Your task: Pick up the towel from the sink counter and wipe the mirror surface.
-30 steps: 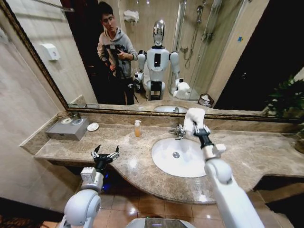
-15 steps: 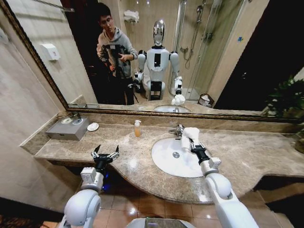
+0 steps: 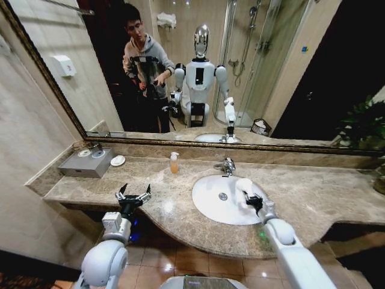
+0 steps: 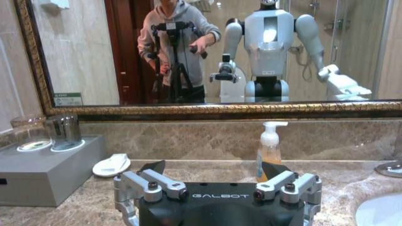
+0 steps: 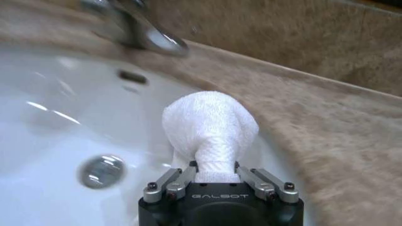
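Head view records the right gripper (image 3: 251,199) clamped on the small white terry-cloth towel (image 3: 244,185) above the white oval basin (image 3: 210,208), left gripper (image 3: 133,195) spread open at the mottled marble counter's (image 3: 325,195) near-left edge.

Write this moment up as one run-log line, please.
right end effector: shut on small white terry-cloth towel, over white oval basin | left end effector: open, idle above beige marble counter
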`<state>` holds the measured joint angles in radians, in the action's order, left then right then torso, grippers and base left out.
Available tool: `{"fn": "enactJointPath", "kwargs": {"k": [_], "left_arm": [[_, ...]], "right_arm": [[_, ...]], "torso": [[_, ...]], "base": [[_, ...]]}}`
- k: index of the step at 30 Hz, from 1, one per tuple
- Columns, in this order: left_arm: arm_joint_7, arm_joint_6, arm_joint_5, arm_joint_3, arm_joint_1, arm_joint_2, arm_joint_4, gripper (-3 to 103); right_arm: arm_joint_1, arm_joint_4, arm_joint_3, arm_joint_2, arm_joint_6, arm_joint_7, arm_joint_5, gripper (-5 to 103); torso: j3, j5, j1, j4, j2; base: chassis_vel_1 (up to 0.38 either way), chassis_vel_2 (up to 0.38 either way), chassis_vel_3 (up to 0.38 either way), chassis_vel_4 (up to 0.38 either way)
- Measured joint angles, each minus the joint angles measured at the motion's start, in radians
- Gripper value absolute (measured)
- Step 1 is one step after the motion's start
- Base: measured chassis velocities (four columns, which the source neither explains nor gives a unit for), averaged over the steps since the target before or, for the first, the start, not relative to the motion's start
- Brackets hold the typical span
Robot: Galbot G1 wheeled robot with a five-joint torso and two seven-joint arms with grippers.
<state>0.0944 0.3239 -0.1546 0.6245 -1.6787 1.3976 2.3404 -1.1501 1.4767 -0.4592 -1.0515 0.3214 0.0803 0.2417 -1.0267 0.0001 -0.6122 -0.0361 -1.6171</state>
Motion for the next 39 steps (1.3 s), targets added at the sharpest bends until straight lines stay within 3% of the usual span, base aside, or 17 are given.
{"fn": "enactJointPath", "kwargs": {"k": [3, 6, 12, 20, 26, 31, 36, 39], "left_arm": [[0.000, 0.000, 0.000, 0.000, 0.000, 0.000, 0.000, 100], [0.000, 0.000, 0.000, 0.000, 0.000, 0.000, 0.000, 100], [0.000, 0.000, 0.000, 0.000, 0.000, 0.000, 0.000, 100], [0.000, 0.000, 0.000, 0.000, 0.000, 0.000, 0.000, 100], [0.000, 0.000, 0.000, 0.000, 0.000, 0.000, 0.000, 100], [0.000, 0.000, 0.000, 0.000, 0.000, 0.000, 0.000, 100], [0.000, 0.000, 0.000, 0.000, 0.000, 0.000, 0.000, 100], [0.000, 0.000, 0.000, 0.000, 0.000, 0.000, 0.000, 100]], "right_arm": [[0.058, -0.026, 0.044, 0.038, 0.088, -0.008, 0.001, 19], [0.117, -0.049, 0.117, 0.082, 0.177, -0.038, 0.064, 19], [0.140, -0.081, 0.194, 0.095, 0.211, -0.050, 0.081, 19], [0.147, -0.077, 0.292, -0.021, 0.220, -0.070, 0.085, 19], [0.190, -0.002, 0.393, -0.134, 0.224, -0.120, 0.204, 19], [0.212, -0.007, 0.420, -0.152, 0.207, -0.127, 0.229, 19], [0.266, -0.077, 0.442, -0.080, 0.249, -0.124, 0.231, 19], [0.349, -0.104, 0.498, 0.040, 0.349, -0.113, 0.266, 19]], "torso": [[0.000, 0.0001, 0.000, -0.0003, 0.000], [0.000, -0.0002, 0.000, -0.0004, 0.000], [0.000, -0.0006, 0.000, 0.0003, 0.000], [0.000, -0.0007, 0.000, 0.0001, 0.000], [0.000, 0.0000, 0.000, -0.0005, 0.000], [0.000, -0.0003, 0.000, -0.0002, 0.000], [0.000, -0.0001, 0.000, 0.0004, 0.000], [0.000, -0.0004, 0.000, 0.0000, 0.000]], "base": [[0.000, 0.000, 0.000, 0.000], [0.000, 0.000, 0.000, 0.000], [0.000, 0.000, 0.000, 0.000], [0.000, 0.000, 0.000, 0.000], [0.000, 0.000, 0.000, 0.000], [0.000, 0.000, 0.000, 0.000], [0.000, 0.000, 0.000, 0.000], [0.000, 0.000, 0.000, 0.000]]}}
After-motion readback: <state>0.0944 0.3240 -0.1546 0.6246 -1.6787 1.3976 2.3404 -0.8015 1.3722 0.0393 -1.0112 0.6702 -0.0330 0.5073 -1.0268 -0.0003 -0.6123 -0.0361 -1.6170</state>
